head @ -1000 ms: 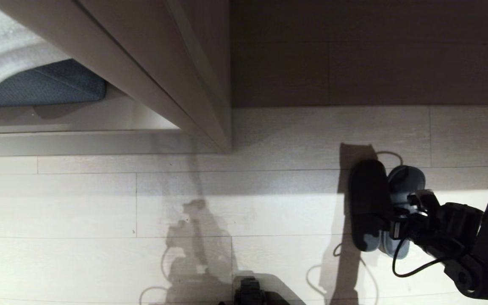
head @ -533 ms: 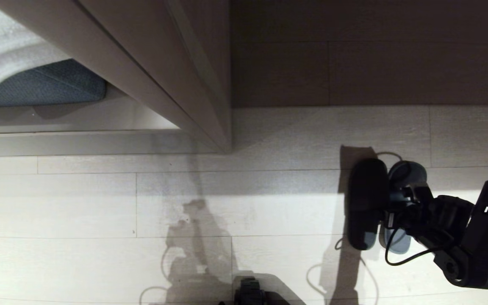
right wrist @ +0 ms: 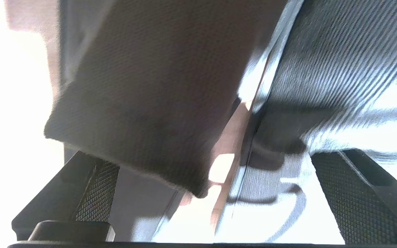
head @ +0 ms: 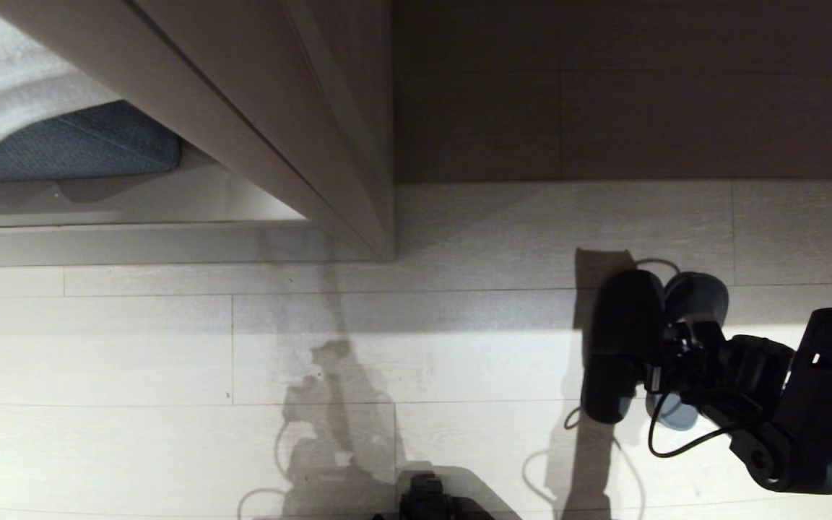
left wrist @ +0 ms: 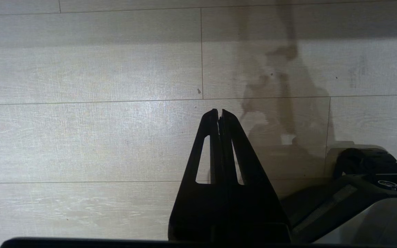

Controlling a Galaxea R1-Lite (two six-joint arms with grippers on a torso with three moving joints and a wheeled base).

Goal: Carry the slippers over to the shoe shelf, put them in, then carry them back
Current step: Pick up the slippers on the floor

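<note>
From the head camera I see the slippers [head: 622, 339] out on the pale plank floor [head: 170, 347], lying side by side and touching, well to the right of the corner of the taupe cabinet [head: 358, 180] and in front of the darker panel behind it. The left one lies flat, showing its dark upper and shaded insole, while the right one shows a greyish-blue insole at both ends. My right gripper [head: 665, 361] is down at the pair, reaching in from the right, its black arm [head: 813, 390] trailing a looped cable. In the right wrist view the two textured fingers [right wrist: 95, 179] stand wide apart with the dark woven strap and the ribbed sole of a slipper [right wrist: 157, 103] filling the space between them; I cannot tell whether either pad is pressing on the shoe, and nothing looks pinched. My left gripper [left wrist: 220, 115] hangs over bare floor with its fingers pressed together and nothing in them. At far left, under the cabinet edge, a blue-grey cushion [head: 84, 144] sits on a pale ledge.
</note>
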